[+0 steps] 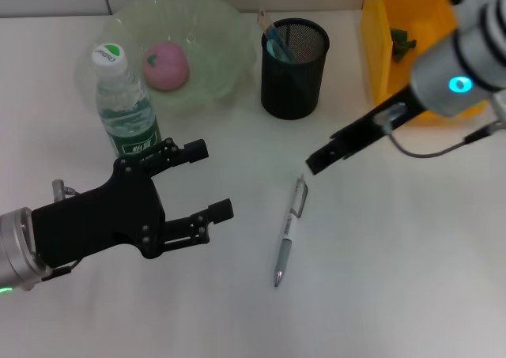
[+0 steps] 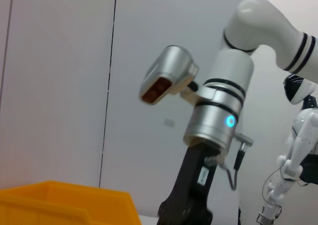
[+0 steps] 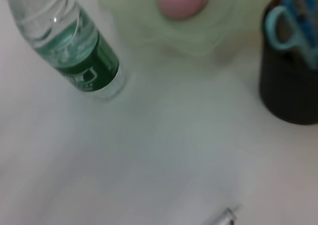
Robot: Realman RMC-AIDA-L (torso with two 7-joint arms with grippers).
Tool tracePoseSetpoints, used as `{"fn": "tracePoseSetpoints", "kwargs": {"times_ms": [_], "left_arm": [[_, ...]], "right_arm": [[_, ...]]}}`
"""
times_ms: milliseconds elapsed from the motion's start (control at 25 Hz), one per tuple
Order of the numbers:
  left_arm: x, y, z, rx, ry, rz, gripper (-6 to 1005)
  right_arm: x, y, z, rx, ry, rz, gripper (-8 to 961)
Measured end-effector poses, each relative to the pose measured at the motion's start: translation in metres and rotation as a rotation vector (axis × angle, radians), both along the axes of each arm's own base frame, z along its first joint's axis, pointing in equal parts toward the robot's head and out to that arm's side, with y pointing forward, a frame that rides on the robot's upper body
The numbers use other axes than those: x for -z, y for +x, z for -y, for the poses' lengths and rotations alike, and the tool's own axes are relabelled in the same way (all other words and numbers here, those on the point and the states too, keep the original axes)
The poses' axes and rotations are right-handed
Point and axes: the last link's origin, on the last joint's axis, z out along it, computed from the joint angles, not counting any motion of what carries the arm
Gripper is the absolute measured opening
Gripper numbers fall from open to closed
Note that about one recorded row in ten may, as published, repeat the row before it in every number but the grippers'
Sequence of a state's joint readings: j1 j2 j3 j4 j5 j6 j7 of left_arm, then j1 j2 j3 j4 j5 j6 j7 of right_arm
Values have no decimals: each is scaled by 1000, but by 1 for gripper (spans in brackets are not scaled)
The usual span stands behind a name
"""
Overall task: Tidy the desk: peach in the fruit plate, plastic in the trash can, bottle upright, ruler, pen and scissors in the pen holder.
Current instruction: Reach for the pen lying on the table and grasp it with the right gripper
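Observation:
A silver pen (image 1: 288, 231) lies on the white table in the middle; its end also shows in the right wrist view (image 3: 226, 217). My right gripper (image 1: 320, 159) hangs just above the pen's far end. The black mesh pen holder (image 1: 294, 69) holds blue-handled scissors (image 1: 277, 42) and a thin pale strip. The pink peach (image 1: 164, 64) lies in the green fruit plate (image 1: 229, 50). The water bottle (image 1: 125, 105) stands upright. My left gripper (image 1: 212, 180) is open and empty, just in front of the bottle.
A yellow trash bin (image 1: 395, 65) stands at the back right with a dark scrap (image 1: 402, 42) inside. The bin's rim (image 2: 64, 202) and my right arm (image 2: 218, 115) show in the left wrist view.

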State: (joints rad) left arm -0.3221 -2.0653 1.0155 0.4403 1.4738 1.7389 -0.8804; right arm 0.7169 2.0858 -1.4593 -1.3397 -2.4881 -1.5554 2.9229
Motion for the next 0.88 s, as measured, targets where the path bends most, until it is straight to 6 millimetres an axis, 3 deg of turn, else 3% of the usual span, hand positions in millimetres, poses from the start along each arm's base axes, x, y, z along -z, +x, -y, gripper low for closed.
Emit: {"fn": "tracePoseSetpoints", "kwargs": {"times_ms": [400,880], "left_arm": [[0,0,0,-1,0,-1,835],[0,-1,0,-4,0,-4,835]], "right_arm": [[51,1,-17,7,-69,138,617],[62,0,-25,27,-62,129,585]]}}
